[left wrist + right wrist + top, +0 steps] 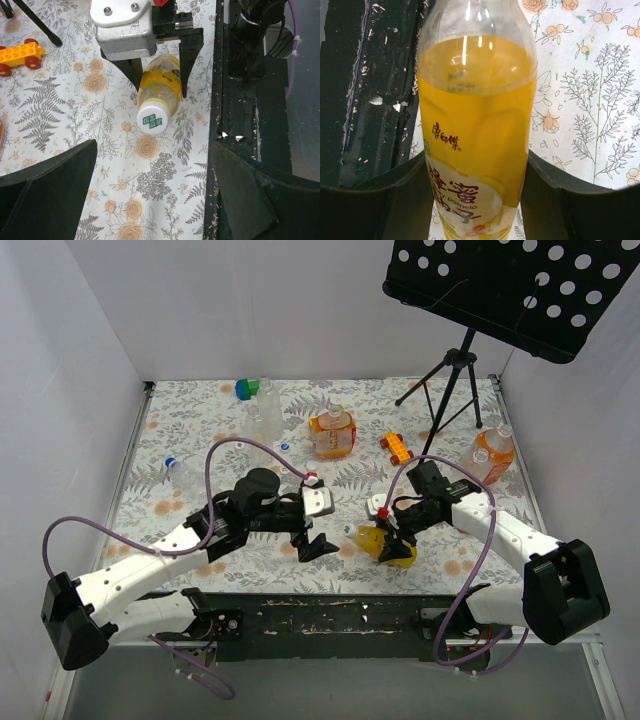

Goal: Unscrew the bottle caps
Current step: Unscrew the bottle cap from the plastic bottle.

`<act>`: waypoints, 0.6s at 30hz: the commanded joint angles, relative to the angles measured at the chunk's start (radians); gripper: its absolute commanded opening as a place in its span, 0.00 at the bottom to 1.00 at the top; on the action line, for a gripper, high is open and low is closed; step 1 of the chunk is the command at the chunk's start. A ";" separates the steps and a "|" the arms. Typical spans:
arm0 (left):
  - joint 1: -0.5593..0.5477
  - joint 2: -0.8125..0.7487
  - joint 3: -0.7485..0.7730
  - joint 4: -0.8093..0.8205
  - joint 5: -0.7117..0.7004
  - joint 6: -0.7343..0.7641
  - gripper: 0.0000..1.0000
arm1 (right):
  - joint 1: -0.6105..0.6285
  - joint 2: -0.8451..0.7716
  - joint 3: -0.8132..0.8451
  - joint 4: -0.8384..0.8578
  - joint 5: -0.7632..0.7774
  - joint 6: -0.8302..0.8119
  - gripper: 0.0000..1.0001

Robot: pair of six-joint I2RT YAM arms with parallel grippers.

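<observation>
A yellow-drink bottle [390, 550] is held tilted above the table near its front edge. My right gripper [393, 538] is shut on its body; in the right wrist view the bottle [477, 125] fills the space between the fingers [380, 205]. Its white cap [153, 120] is on and points toward my left gripper [150, 200], which is open and empty a short way off. In the top view the left gripper [318, 543] sits just left of the cap [363, 533]. Other bottles stand farther back: a squat orange one [332, 432], an orange one [492, 453] at the right, and a colourless one [266, 412].
A colourless bottle with a blue cap [180, 472] lies at the left. An orange toy car [396, 447] and a green-and-blue block [247, 389] sit farther back. A music stand's tripod [455, 370] stands at the back right. The black table edge [240, 125] runs beside the held bottle.
</observation>
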 commanded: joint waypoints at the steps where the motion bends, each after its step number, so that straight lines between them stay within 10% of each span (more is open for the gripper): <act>1: 0.004 0.051 0.015 0.053 0.034 0.091 0.98 | 0.002 0.023 -0.004 -0.033 0.038 -0.029 0.10; 18: 0.003 0.234 0.106 0.077 0.095 0.048 0.72 | 0.005 0.017 -0.004 -0.032 0.038 -0.030 0.10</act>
